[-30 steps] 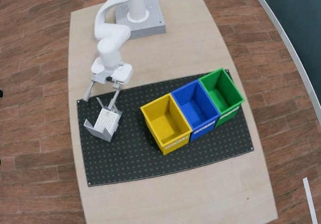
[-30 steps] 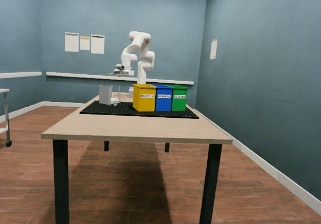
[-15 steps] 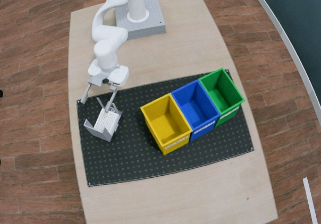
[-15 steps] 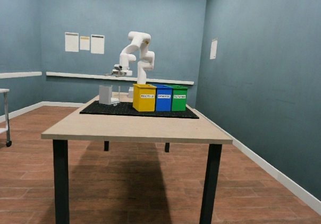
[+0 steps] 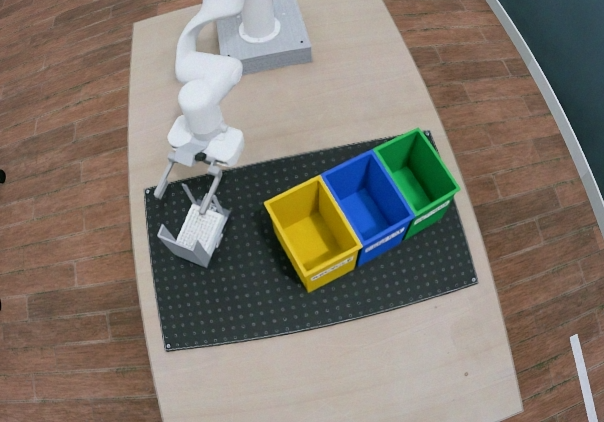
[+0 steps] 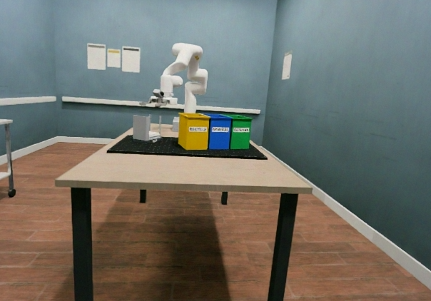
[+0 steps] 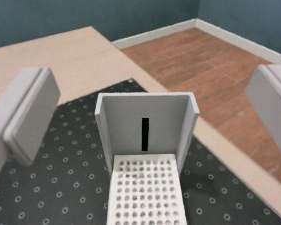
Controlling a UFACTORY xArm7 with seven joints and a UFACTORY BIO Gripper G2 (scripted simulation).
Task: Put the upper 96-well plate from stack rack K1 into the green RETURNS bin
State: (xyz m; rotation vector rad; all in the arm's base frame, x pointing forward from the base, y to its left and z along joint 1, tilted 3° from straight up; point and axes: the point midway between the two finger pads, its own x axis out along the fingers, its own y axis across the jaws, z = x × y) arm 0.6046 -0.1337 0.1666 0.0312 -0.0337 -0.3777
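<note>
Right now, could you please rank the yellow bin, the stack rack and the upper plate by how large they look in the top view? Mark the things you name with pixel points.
1. Yellow bin (image 5: 332,274) (image 6: 193,139)
2. Stack rack (image 5: 187,252) (image 6: 141,128) (image 7: 104,130)
3. Upper plate (image 5: 197,230) (image 7: 146,191), sitting within the rack
</note>
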